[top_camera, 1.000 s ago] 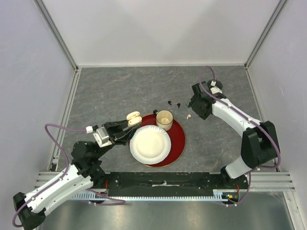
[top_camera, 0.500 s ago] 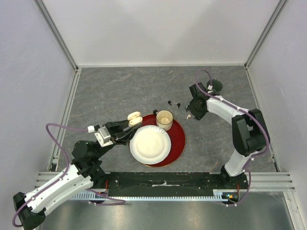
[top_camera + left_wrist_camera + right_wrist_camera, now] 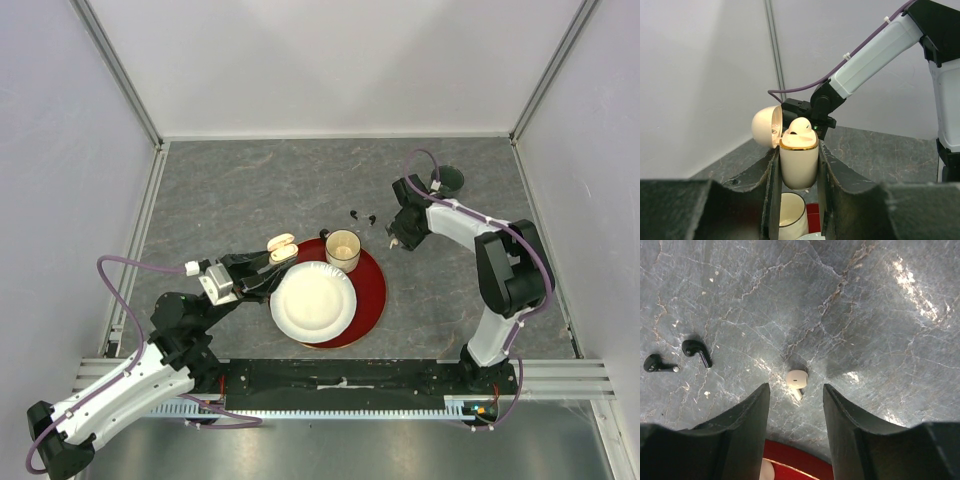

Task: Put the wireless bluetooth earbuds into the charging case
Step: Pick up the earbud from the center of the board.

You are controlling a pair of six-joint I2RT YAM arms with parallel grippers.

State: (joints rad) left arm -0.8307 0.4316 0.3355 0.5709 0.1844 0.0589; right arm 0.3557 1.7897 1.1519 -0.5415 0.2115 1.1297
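Observation:
My left gripper [image 3: 798, 167] is shut on the cream charging case [image 3: 799, 162], held upright above the table. The case's lid [image 3: 763, 126] is hinged open to the left and a white earbud [image 3: 800, 126] sits in its top. In the top view the case [image 3: 280, 247] hangs by the red plate's left rim. A second white earbud [image 3: 797, 379] lies on the grey table, just ahead of my right gripper [image 3: 795, 390]. That gripper is open, with a finger on each side and neither touching the earbud. Two black earbuds [image 3: 696, 351] [image 3: 655, 363] lie to the left of it.
A red plate [image 3: 372, 292] carries a white paper plate [image 3: 312, 300] and a mug [image 3: 343, 249], just near-left of my right gripper [image 3: 397, 240]. A dark round object [image 3: 447, 181] stands behind the right arm. White walls close in the back and both sides.
My right gripper has come down over the white earbud, and its jaws have narrowed. The left gripper and the case have hardly moved.

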